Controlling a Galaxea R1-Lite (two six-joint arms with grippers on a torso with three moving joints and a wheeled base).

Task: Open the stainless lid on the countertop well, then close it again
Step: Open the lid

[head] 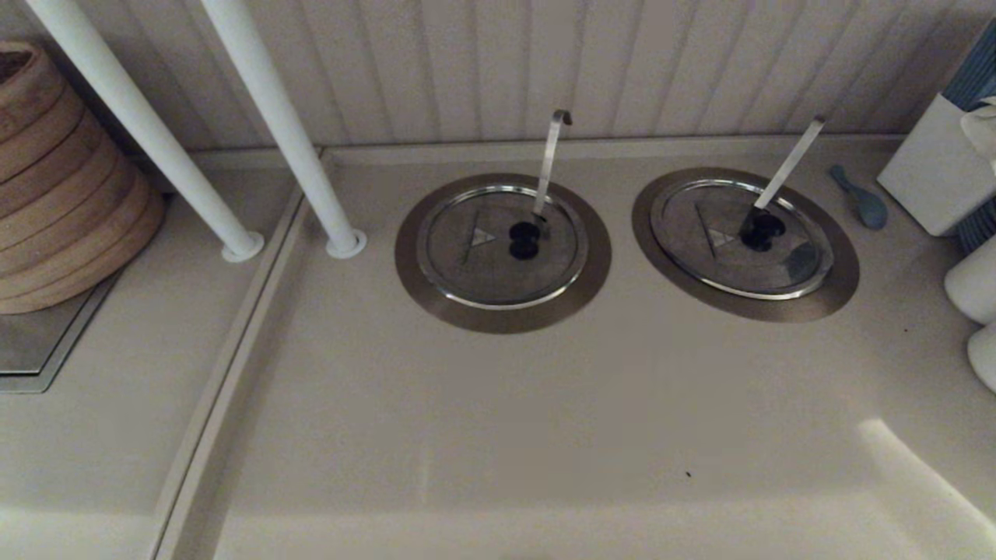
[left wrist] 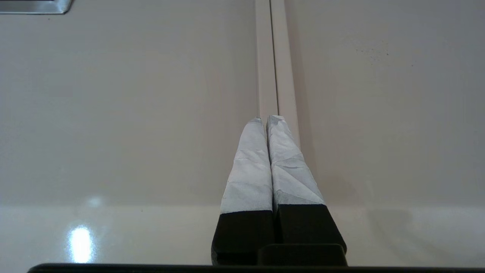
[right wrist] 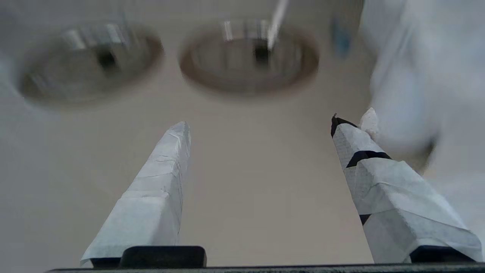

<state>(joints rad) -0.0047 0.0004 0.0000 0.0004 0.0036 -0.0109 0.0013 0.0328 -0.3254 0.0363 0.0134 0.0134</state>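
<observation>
The stainless lid [head: 727,249] lies flat and closed on the countertop well, whose brushed-steel ring [head: 839,289] shows at the right of the head view. Its black double knob [head: 762,231] sits beside the straight slanting utensil handle [head: 790,163]. The well's dark hole is hidden under the lid. In the right wrist view the lid [right wrist: 227,60] is far ahead of my right gripper [right wrist: 260,122], which is open and empty above bare counter. My left gripper [left wrist: 267,118] is shut and empty over a counter seam [left wrist: 271,57]. Neither gripper shows in the head view.
A twin lid [head: 482,257] with a hook-tipped handle [head: 552,155] lies left of the task lid. Two white poles [head: 272,117] stand at the back left beside stacked bamboo steamers [head: 62,179]. A blue spoon [head: 860,198], a white box [head: 934,171] and white cups [head: 976,280] crowd the right edge.
</observation>
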